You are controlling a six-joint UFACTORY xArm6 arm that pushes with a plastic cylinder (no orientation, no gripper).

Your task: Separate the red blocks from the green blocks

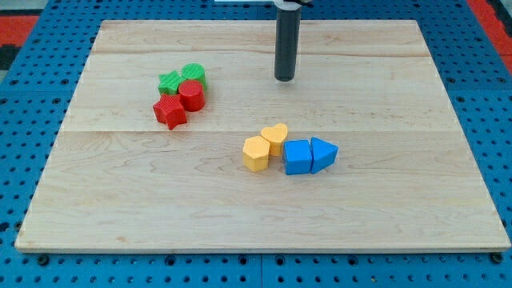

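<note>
The red star (170, 112) and red cylinder (191, 94) touch the green blocks (183, 78), left of my tip (285, 79), apart.

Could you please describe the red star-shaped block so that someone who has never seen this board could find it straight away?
On the wooden board, look to the upper left, where four blocks sit bunched together, well to the left of my tip. The red star is the cluster's lowest, leftmost piece. It touches the red cylinder on its upper right; the green star and green cylinder lie behind them.
</note>
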